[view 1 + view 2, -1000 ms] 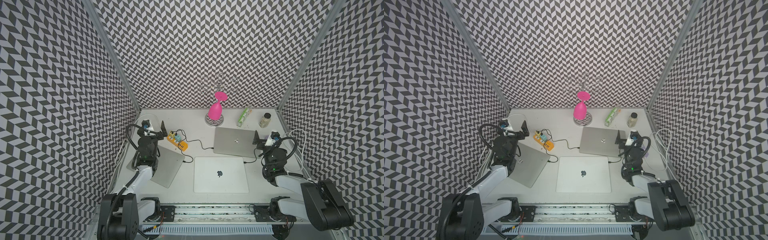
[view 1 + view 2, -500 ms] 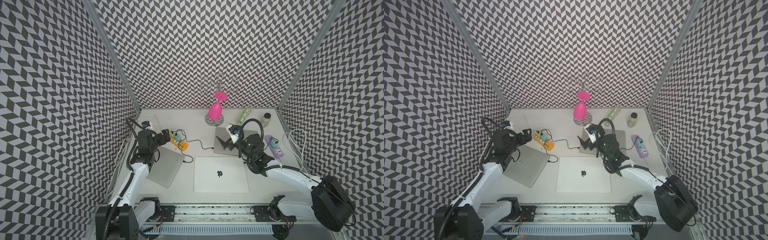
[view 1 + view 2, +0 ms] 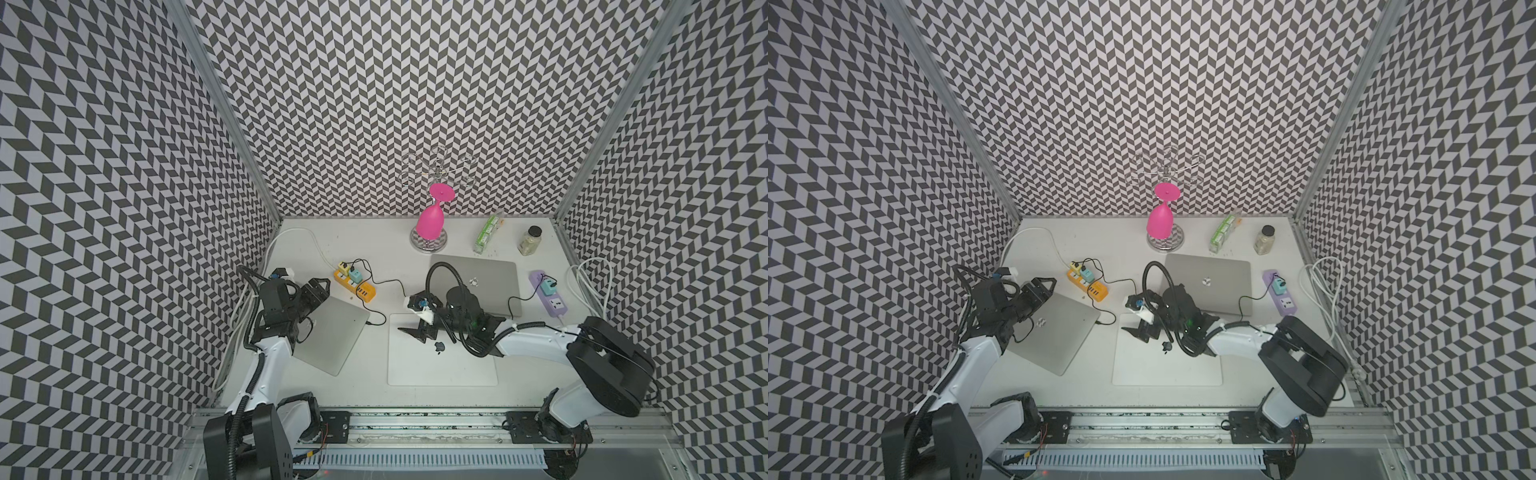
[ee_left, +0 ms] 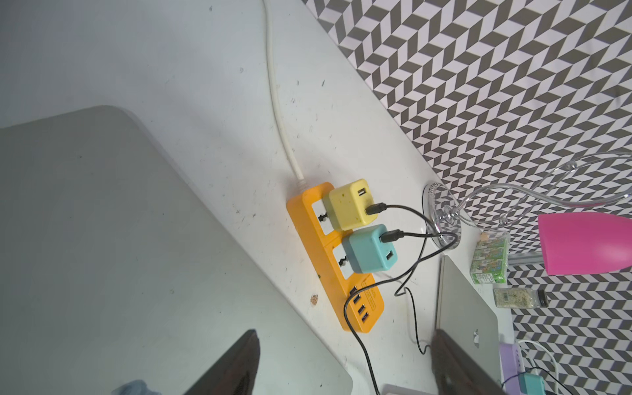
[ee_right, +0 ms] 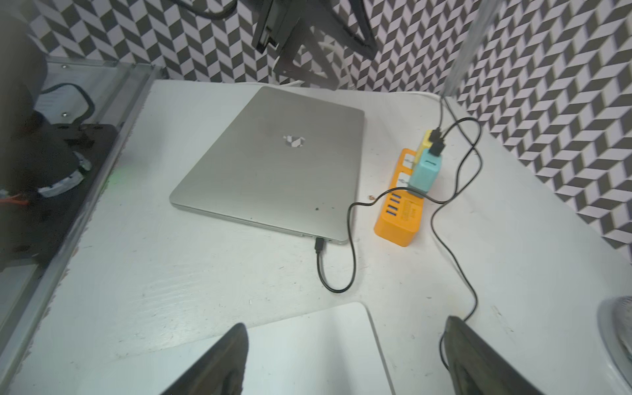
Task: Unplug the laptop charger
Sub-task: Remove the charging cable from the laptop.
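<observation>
An orange power strip (image 4: 307,212) lies behind the left grey laptop (image 5: 273,164) and carries a yellow charger (image 4: 349,205) and a teal charger (image 4: 367,253). A black cable (image 5: 352,246) runs from the strip to a plug (image 5: 319,244) in that laptop's side. Another teal charger (image 3: 547,286) sits in a purple strip (image 3: 555,305) by the back laptop (image 3: 486,274). My left gripper (image 4: 343,335) is open and empty above the left laptop's back corner, short of the orange strip. My right gripper (image 5: 345,325) is open and empty over the white middle laptop's (image 3: 442,357) back left corner.
A pink glass (image 3: 430,222) hangs upside down on a wire stand at the back. A green carton (image 3: 488,232) and a small jar (image 3: 530,241) stand beside it. White cables (image 3: 590,282) coil along the right wall, and one white cord (image 3: 307,245) leads to the orange strip.
My right arm has swung from the right edge across the back laptop to the middle laptop's back left corner. My left arm has drawn back a little from the orange strip. Both grippers have narrowed slightly.
</observation>
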You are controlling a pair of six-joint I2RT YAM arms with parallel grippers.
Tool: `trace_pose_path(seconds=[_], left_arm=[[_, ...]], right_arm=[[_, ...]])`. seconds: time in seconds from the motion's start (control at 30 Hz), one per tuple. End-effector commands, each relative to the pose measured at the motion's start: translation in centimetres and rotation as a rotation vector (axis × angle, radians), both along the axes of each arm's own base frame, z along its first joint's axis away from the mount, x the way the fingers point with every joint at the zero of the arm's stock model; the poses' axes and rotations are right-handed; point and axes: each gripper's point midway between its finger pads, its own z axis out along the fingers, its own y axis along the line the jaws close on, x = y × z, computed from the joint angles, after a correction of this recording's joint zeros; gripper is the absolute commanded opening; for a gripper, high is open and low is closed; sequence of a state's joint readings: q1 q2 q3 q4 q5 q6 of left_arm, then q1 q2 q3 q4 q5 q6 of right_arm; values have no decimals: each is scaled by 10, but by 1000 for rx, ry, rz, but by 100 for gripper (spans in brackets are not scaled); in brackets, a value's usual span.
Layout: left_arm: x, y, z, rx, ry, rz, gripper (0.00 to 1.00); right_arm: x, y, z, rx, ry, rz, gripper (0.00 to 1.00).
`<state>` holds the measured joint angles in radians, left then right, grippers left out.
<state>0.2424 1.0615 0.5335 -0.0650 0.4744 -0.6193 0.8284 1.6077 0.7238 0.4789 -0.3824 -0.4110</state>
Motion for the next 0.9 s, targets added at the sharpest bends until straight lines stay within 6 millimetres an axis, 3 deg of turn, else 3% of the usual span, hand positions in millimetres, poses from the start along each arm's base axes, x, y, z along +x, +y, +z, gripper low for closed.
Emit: trace_pose_path(seconds=[0.0, 0.37, 0.87], left_arm=[[-7, -7, -10, -54, 57, -44, 77], [-11, -15, -45, -105, 193, -93, 74], [-30, -18, -64, -73, 329, -148, 71]], right_arm=[[2, 21, 7, 24, -16, 68, 81], [30, 60, -28, -82, 34, 18, 64], [24, 82, -44, -116, -18, -29, 44]])
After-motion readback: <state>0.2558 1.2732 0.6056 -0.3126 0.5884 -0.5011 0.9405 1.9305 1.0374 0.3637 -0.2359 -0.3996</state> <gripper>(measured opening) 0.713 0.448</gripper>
